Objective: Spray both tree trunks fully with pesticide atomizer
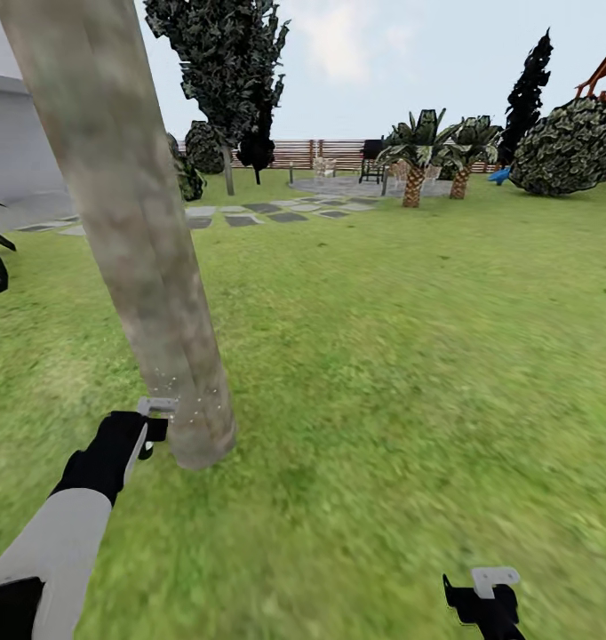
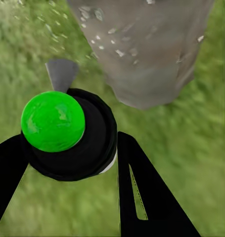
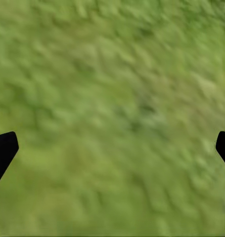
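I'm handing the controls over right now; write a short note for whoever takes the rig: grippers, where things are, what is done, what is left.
Left gripper: jaws shut on the dark round atomizer bottle with a green top, held low beside the base of the thick grey-beige tree trunk.
Right gripper: jaws open and empty, over the green grass.
Done: bottle picked up; pale specks show on the trunk near its base.
Left: the trunk higher up looks unspeckled; the second tall tree stands farther off by the grey paving stones.
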`<state>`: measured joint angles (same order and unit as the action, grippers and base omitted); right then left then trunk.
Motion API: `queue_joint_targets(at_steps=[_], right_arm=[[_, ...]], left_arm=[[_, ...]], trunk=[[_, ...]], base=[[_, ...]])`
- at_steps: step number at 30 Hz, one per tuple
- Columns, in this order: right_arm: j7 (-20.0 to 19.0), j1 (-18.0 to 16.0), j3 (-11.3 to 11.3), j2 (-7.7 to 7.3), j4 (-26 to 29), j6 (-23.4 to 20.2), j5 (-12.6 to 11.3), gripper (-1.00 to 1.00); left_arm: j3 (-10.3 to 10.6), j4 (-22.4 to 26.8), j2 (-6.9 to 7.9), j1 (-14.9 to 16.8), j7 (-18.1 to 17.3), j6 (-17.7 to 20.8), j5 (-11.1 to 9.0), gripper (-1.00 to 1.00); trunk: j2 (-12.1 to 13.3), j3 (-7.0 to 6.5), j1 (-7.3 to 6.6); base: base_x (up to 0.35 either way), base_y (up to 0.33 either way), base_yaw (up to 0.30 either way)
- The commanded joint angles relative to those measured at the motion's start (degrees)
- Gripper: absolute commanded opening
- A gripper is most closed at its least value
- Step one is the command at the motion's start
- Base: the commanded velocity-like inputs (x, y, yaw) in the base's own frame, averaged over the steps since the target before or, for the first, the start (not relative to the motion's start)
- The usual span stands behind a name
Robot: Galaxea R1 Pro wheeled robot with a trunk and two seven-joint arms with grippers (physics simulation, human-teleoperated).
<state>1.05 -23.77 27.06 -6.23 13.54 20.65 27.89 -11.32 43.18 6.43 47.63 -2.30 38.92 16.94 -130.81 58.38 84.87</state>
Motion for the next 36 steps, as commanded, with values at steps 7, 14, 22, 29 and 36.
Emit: queue_joint_targets(at_steps=[7,14,22,29,36], right_arm=[[0.0,0.0,0.0,-0.01,0.0,0.0,0.0,1.00],[0.0,0.0,0.0,-0.01,0.0,0.0,0.0,1.00],[0.0,0.0,0.0,-0.01,0.0,0.0,0.1,1.00],[-0.1,0.0,0.0,0.05,0.0,0.0,0.0,1.00],[-0.1,0.0,-0.1,0.08,0.0,0.0,0.1,1.00]], left_arm=[[0.2,0.0,0.07,-0.1,0.0,-0.1,0.2,-1.00],[0.2,0.0,0.14,0.0,0.0,0.0,0.2,-1.00],[0.1,0.7,0.29,0.0,0.1,0.0,0.2,-1.00],[-0.2,0.8,0.69,0.0,0.1,0.0,0.2,-1.00],[-0.4,0.8,0.89,-0.1,2.3,0.1,0.2,-1.00]], trunk=[[0.0,0.00,0.00],[0.0,0.00,0.00],[0.0,0.00,0.00],[0.0,0.00,0.00],[0.0,0.00,0.00]], base=[[0.135,-0.244,0.000],[0.081,-0.268,0.000],[0.061,-0.269,0.000],[0.002,-0.270,0.054],[0.077,-0.262,0.271]])
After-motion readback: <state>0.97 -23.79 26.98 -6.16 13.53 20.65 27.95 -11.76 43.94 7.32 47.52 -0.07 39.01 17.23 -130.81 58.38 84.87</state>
